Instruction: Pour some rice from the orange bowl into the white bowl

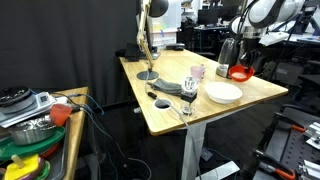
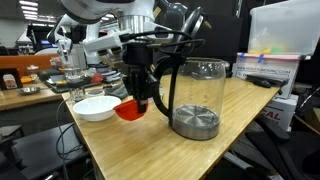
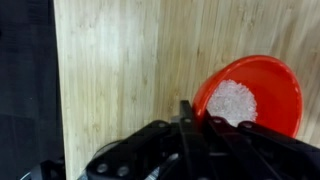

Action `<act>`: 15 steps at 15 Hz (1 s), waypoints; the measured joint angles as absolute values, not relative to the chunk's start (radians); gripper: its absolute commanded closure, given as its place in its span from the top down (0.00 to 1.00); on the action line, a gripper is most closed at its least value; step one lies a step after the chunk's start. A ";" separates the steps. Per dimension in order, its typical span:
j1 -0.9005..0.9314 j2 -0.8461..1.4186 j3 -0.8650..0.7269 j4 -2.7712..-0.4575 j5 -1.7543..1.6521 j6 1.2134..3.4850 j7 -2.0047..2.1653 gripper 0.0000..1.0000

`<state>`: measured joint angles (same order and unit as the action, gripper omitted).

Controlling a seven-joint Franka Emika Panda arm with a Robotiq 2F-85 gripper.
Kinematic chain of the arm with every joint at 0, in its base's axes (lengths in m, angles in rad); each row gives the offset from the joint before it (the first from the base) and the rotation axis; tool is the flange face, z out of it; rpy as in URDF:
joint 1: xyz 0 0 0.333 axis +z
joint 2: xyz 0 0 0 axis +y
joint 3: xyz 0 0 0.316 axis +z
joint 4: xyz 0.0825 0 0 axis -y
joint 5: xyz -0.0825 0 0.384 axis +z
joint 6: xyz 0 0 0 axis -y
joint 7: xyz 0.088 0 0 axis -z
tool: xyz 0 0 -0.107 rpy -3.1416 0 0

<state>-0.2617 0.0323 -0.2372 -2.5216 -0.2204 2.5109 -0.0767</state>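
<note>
End effector (image 3: pixel 196 118) on orange bowl (image 3: pixel 280 80) rim

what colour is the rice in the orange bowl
White rice, lying in the orange bowl; it shows best in the wrist view.

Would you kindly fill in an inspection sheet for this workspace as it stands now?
Surface: wooden table, bare wood around the bowls.
Job's things: orange bowl with rice in it, close beside the white bowl.
Clutter: glass jug and pink cup on the table.
Grippers: gripper closed on the orange bowl's rim.
Cables: dark cables hang beside the table.
Surroundings: shelf of dishes next to the table; lab benches behind.
</note>
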 measured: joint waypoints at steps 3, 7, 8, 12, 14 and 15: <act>-0.223 -0.022 -0.223 -2.545 -0.425 2.511 0.077 0.02; -0.184 -0.063 -0.174 -2.578 -0.555 2.508 0.203 0.02; -0.177 -0.067 -0.162 -2.585 -0.564 2.508 0.215 0.02; -0.163 -0.080 -0.141 -2.601 -0.565 2.508 0.219 0.08; -0.165 -0.091 -0.141 -2.603 -0.569 2.509 0.221 0.08; -0.165 -0.096 -0.142 -2.604 -0.571 2.509 0.223 0.08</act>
